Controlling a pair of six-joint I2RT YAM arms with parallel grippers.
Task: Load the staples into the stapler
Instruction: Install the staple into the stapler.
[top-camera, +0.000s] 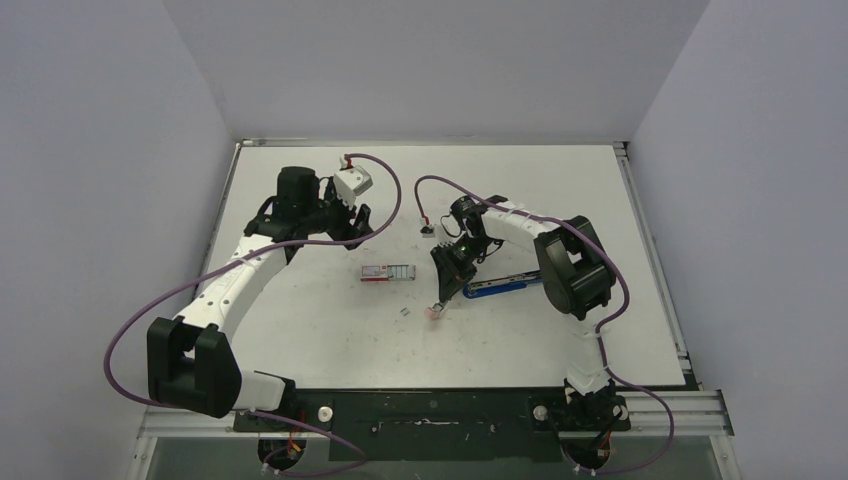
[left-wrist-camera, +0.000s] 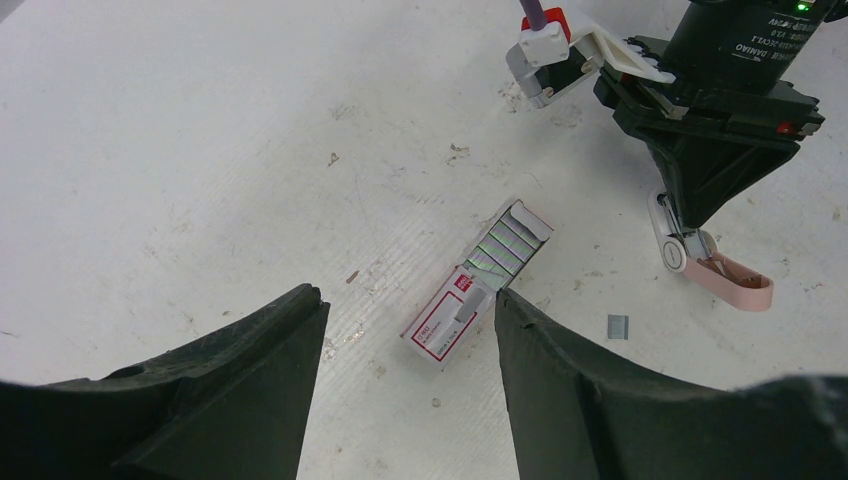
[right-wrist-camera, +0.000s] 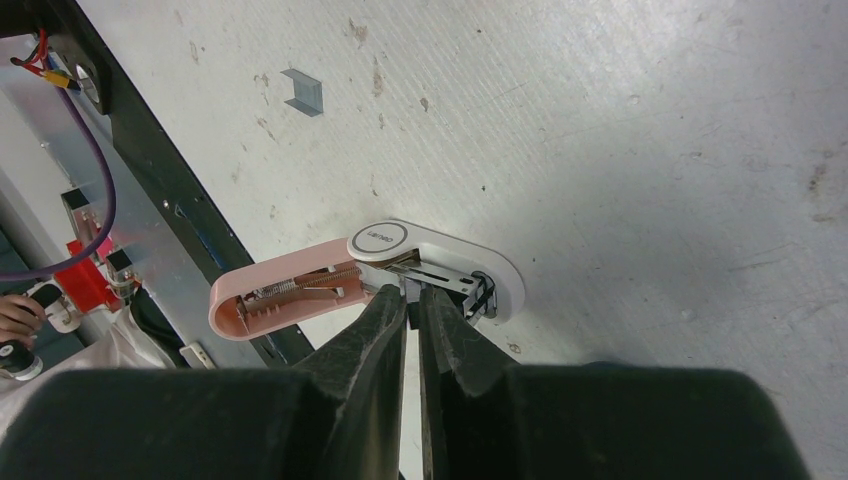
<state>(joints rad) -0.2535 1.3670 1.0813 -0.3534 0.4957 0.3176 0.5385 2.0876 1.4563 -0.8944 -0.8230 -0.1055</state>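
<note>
The staple box (top-camera: 386, 272) lies left of the blue stapler (top-camera: 497, 287); between them the right pincer (top-camera: 440, 300) sits just beside a small pink-and-white stapler (top-camera: 433, 312).

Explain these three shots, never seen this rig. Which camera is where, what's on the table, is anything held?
These are two robot arms bolted at the near table edge, each ending in a two-finger gripper. The wide shot comes from a fixed camera above and behind them. The other two come from a camera on each wrist, looking past its own fingers. On the white table lie an open red-and-white box of staples, one loose staple strip, a blue stapler and a small pink-and-white stapler hinged open. The left gripper is open near the box, holding nothing. The right gripper is shut, tips at the small stapler's metal channel; whether it pinches anything there is unclear.
</note>
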